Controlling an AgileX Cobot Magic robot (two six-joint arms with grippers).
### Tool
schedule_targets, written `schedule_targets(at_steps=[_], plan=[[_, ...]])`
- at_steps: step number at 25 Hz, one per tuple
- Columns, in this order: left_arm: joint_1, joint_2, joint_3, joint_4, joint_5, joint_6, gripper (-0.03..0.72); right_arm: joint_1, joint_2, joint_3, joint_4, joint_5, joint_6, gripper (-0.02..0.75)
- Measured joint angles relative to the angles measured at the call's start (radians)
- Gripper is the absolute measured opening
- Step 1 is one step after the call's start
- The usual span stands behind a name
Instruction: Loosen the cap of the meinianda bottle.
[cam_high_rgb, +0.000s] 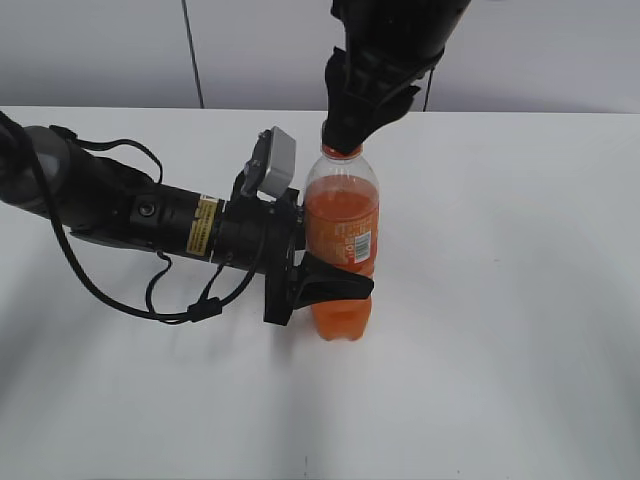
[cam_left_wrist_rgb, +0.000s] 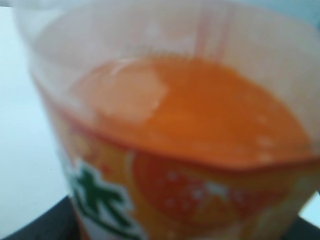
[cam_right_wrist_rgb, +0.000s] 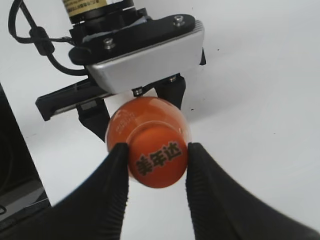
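The meinianda bottle (cam_high_rgb: 341, 225) stands upright on the white table, clear plastic with orange drink and an orange label. My left gripper (cam_high_rgb: 318, 285) reaches in from the left and is shut on the bottle's lower body. In the left wrist view the bottle (cam_left_wrist_rgb: 175, 130) fills the frame, blurred. My right gripper (cam_high_rgb: 345, 135) comes down from above and is shut on the orange cap (cam_right_wrist_rgb: 158, 162), one black finger on each side of it. The cap's top shows dark printed characters. In the exterior view only the cap's lower edge (cam_high_rgb: 341, 152) shows under the fingers.
The left arm (cam_high_rgb: 150, 215) lies across the left of the white table (cam_high_rgb: 500, 300) with its cables looping toward the front. In the right wrist view the left arm's silver camera block (cam_right_wrist_rgb: 145, 55) sits just behind the bottle.
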Motion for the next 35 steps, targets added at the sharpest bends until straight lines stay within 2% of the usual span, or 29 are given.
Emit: schedule_targets(at_steps=[21,35], plan=[[0.002,0.000,0.000,0.008,-0.018,0.012,0.414,0.000,-0.001,0.000,0.010,0.002,-0.531,0.270],[0.003,0.000,0.000,0.016,-0.025,0.015,0.414,0.000,-0.001,-0.001,0.026,0.004,-0.550,0.270]])
